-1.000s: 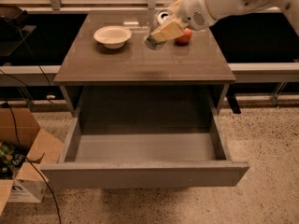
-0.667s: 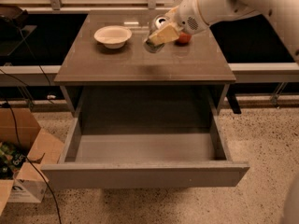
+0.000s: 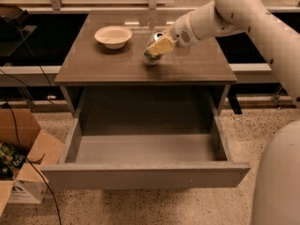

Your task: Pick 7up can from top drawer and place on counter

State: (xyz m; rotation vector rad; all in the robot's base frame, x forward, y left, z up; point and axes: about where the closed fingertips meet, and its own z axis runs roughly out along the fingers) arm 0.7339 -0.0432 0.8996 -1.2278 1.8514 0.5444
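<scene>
Now the can (image 3: 150,58) is out of the drawer (image 3: 145,175), which stands open with nothing showing inside, and it sits low over the desk (image 3: 199,65) just beside the bowl (image 3: 113,35), though I can't tell whether its base touches the surface. The gripper (image 3: 155,49) is right there beside the bowl too, fingers (image 3: 162,45) loosening around the can. By my reckoning the pick is done; what's left is to settle it, let go and back away.

Gripper (image 3: 158,48) around 7up can (image 3: 151,58) at mid-counter (image 3: 117,65), white bowl (image 3: 113,35) near.
</scene>
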